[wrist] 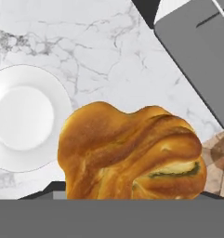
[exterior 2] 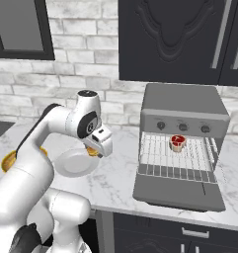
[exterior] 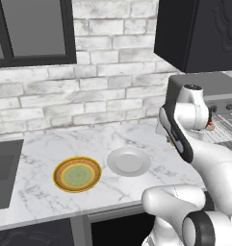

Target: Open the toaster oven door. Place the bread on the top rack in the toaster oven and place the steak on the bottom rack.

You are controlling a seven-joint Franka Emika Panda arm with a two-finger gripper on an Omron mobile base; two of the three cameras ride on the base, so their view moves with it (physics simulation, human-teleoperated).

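My gripper [exterior 2: 97, 148] hangs over the counter left of the toaster oven [exterior 2: 183, 106], shut on the bread [wrist: 132, 153], a golden-brown lumpy roll that hides the fingertips in the hand view. The bread [exterior 2: 92, 151] shows as an orange bit under the hand. The toaster oven door [exterior 2: 177, 195] lies folded down and open; its grey panel [wrist: 197, 51] sits at the hand view's top right. The red steak [exterior 2: 178, 143] rests on a wire rack [exterior 2: 160, 153] inside the oven; which rack I cannot tell. A second grid [exterior 2: 175, 173] lies lower and nearer.
A bare white plate [exterior 2: 76, 164] lies under the hand on the marble counter [exterior: 136, 139]. A yellow and green plate [exterior: 77, 174] sits further left, and a dark sink [exterior: 4, 173] beyond it. Black cabinets [exterior 2: 179, 39] hang above the oven.
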